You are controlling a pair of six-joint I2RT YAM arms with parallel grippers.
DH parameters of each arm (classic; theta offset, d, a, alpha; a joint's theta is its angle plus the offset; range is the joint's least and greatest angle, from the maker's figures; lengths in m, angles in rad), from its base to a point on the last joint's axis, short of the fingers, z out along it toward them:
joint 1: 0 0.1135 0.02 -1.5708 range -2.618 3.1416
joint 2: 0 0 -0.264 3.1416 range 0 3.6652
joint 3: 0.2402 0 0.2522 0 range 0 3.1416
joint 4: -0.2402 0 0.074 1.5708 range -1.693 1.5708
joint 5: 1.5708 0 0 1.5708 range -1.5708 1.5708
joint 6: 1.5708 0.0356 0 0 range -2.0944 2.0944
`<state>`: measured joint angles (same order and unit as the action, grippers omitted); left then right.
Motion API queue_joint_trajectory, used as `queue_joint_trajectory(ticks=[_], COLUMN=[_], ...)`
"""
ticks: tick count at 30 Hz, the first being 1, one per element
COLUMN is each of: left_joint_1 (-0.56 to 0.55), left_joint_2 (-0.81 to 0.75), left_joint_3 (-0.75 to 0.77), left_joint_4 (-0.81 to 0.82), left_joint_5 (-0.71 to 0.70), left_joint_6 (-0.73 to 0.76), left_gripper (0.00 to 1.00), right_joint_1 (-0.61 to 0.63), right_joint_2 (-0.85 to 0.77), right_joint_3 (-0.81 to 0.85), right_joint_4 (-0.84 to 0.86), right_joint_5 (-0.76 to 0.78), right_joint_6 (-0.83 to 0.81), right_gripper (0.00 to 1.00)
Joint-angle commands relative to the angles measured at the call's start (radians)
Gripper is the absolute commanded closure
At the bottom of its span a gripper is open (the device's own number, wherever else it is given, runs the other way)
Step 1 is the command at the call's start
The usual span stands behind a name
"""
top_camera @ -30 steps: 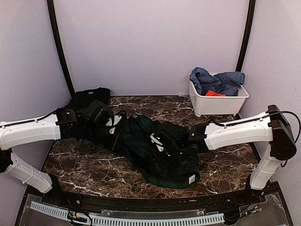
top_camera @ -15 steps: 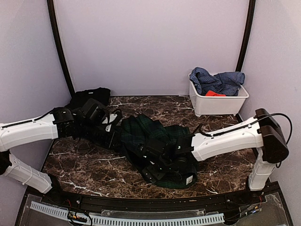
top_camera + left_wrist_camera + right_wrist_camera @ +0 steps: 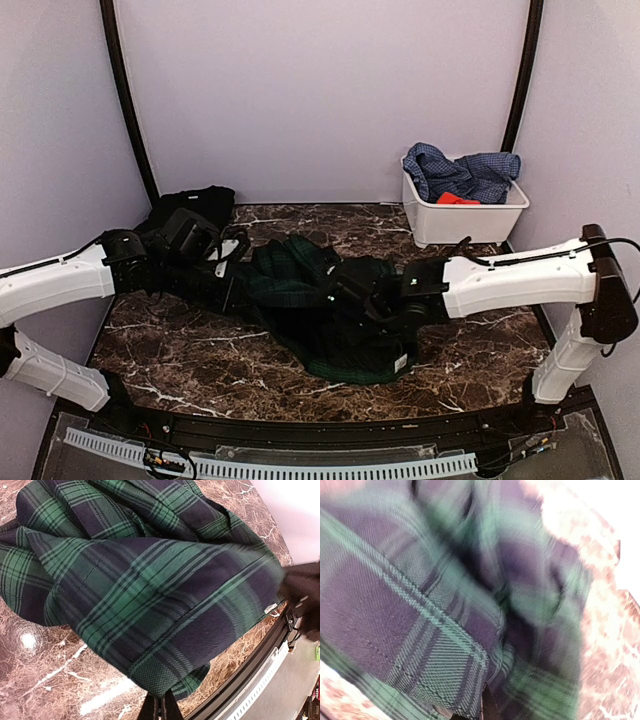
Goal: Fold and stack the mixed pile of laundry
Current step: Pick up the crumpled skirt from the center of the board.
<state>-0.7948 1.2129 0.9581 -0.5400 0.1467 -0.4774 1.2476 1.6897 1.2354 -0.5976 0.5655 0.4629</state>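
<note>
I've got the plaid garment [image 3: 345, 350] bunched mid-table [image 3: 180, 360], left gripper [image 3: 235, 288] clamped on its 9 o'clock edge, right gripper [image 3: 352, 297] pinched shut on cloth nearer 3 o'clock, ready to stretch it flat for folding.

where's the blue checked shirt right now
Top view, far right corner of the table: the blue checked shirt is heaped in the white bin, with the red-orange piece against its near side.

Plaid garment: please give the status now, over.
Left fingers shut on plaid garment edge. Right fingers shut on it too. Garment bunched on table, not yet folded. Nothing in the way; bin back right, apart.
</note>
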Motion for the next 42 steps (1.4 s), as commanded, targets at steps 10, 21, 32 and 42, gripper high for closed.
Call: queue_joint_trajectory(ticks=[10, 21, 32, 42], left_joint_1=[0.016, -0.381, -0.419, -0.425], left_joint_2=[-0.046, -0.015, 0.338, 0.455], left_joint_3=[-0.168, -0.424, -0.336, -0.295], left_joint_4=[0.197, 0.616, 0.780, 1.036], left_joint_5=[0.029, -0.342, -0.420, -0.394], left_joint_6=[-0.097, -0.301, -0.468, -0.409], left_gripper=[0.63, 0.34, 0.36, 0.38], right_joint_1=[-0.207, -0.207, -0.207, -0.220], right_joint_2=[-0.089, -0.001, -0.019, -0.046], right_joint_3=[0.238, 0.298, 0.319, 0.317], right_joint_4=[0.196, 0.248, 0.237, 0.245], right_joint_5=[-0.113, -0.114, -0.079, -0.062], right_joint_6=[-0.131, -0.019, -0.030, -0.030], right_gripper=[1.00, 1.00, 1.00, 1.00])
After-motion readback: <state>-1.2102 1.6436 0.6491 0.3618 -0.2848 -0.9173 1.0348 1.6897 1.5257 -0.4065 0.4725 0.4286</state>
